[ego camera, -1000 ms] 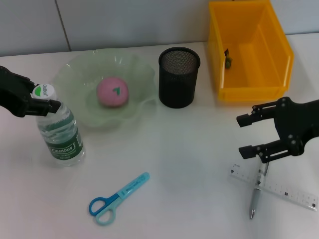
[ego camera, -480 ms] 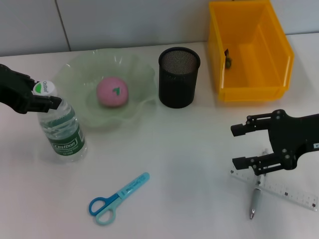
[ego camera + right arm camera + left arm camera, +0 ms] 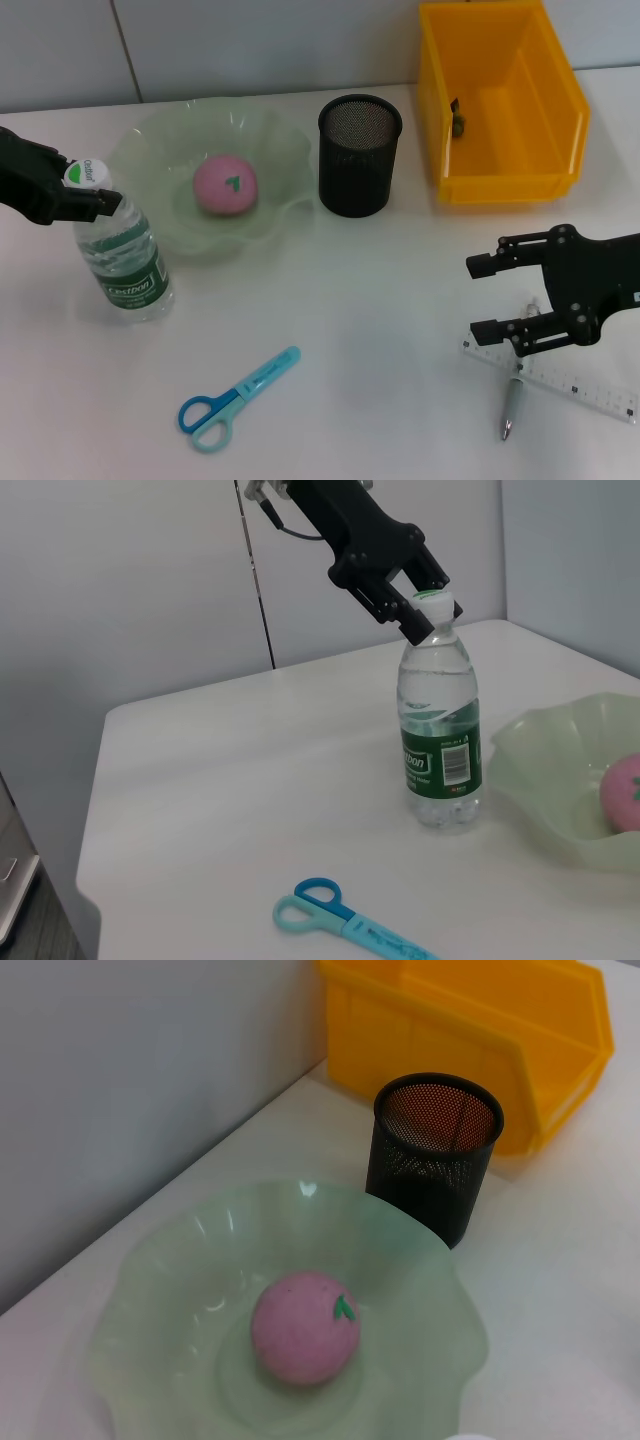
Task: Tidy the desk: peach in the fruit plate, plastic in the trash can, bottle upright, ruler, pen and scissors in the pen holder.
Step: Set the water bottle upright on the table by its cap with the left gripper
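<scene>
Left gripper (image 3: 88, 196) pinches cap of upright clear plastic water bottle (image 3: 122, 260); abrupt release could topple it. Right gripper (image 3: 505, 298), jaws spread, over silver pen (image 3: 513, 397) crossing clear ruler (image 3: 575, 385): may snag both.

Both grippers matte black. Right gripper (image 3: 495, 298): two long thin fingers (image 3: 500, 264), squared tips, on bar linkages with pivot pins, running back into a chunky black body. Left gripper (image 3: 425, 605): blocky, angular black housing, stepped edges, thin dark cable (image 3: 290, 527) looped at its rear. No markings legible.
</scene>
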### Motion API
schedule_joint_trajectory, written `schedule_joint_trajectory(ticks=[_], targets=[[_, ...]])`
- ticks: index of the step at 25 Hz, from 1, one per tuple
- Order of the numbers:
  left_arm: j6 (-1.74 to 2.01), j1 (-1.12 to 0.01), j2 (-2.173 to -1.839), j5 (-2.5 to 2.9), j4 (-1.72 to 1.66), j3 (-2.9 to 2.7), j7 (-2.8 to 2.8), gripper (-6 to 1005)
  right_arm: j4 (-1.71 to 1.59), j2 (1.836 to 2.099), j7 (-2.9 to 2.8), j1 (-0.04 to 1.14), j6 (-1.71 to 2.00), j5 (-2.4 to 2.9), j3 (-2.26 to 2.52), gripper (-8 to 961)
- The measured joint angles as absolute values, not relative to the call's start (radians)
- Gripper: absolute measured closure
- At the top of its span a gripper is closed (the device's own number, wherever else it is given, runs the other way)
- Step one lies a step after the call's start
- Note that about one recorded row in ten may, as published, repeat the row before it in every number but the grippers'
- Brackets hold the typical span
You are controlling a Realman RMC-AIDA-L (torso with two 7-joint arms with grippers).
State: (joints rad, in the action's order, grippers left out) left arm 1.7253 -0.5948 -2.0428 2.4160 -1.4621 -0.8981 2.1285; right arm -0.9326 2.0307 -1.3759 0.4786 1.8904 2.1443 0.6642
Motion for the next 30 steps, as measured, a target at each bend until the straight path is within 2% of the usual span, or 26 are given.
schedule_joint_trajectory(ticks=[24,30], targets=[[1.712,-0.587,-2.051,2.416,-1.459,-0.902,2.125,510,-0.933,2.026,-1.383,0.484,1.907,2.147,0.664,195],[1.709,-0.586,-2.052,2.416,-1.460,-0.901,2.125,324,-0.933,2.026,-1.383,0.486,1.907,2.149,0.665,195]])
